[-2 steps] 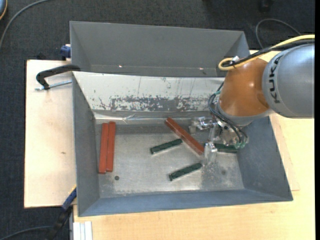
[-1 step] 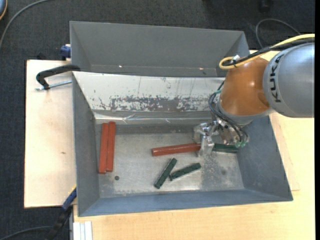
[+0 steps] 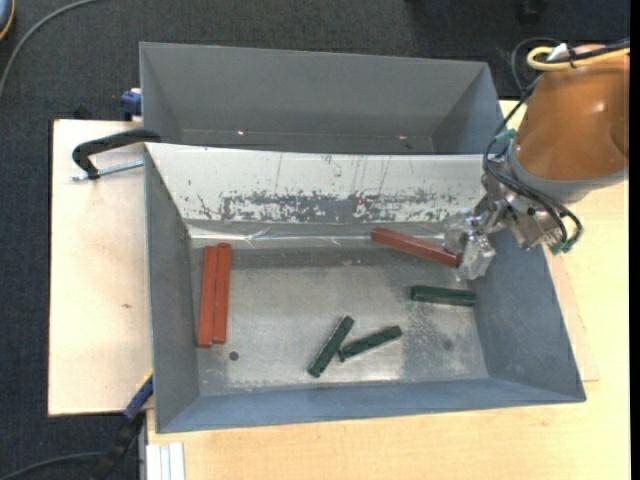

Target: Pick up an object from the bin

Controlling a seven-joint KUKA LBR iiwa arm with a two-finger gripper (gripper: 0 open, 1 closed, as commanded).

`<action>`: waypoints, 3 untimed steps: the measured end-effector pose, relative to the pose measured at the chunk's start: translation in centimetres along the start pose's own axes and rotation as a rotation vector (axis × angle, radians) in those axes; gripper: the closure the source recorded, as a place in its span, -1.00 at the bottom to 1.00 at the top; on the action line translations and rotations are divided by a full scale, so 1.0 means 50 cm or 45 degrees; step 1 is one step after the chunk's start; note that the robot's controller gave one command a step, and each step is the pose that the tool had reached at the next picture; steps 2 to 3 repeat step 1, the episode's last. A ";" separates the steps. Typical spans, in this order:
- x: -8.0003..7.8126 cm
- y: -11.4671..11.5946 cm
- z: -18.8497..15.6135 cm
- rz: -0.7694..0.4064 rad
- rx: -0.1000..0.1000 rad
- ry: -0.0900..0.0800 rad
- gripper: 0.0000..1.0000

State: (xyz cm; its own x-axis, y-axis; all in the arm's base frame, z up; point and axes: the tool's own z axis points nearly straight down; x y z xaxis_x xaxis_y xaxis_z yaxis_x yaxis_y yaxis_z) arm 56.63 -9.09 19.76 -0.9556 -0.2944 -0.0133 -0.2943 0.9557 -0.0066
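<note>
My claw [image 3: 474,252] pinches the near end of a red stick [image 3: 412,246], which juts away from it along the back wall of the bin [image 3: 300,98]. A green stick [image 3: 443,295] lies just beneath. The grasp looks made; next I need a straight lift without the stick slipping.

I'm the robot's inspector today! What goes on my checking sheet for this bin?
Surface: grey metal bin, scuffed floor, speckled back wall.
Job's things: red stick near the back wall, its right end at the pincer.
Clutter: two red sticks side by side at left; one green stick below the pincer; green pair touching at front.
Grippers: pincer low at the bin's right side.
Cables: black cables on the wrist.
Surroundings: dark carpet.
</note>
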 end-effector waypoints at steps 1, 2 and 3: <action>0.053 -0.032 -0.253 -0.516 -0.002 0.001 1.00; 0.053 -0.032 -0.253 -0.516 -0.002 0.001 1.00; 0.053 -0.032 -0.253 -0.516 -0.002 0.001 1.00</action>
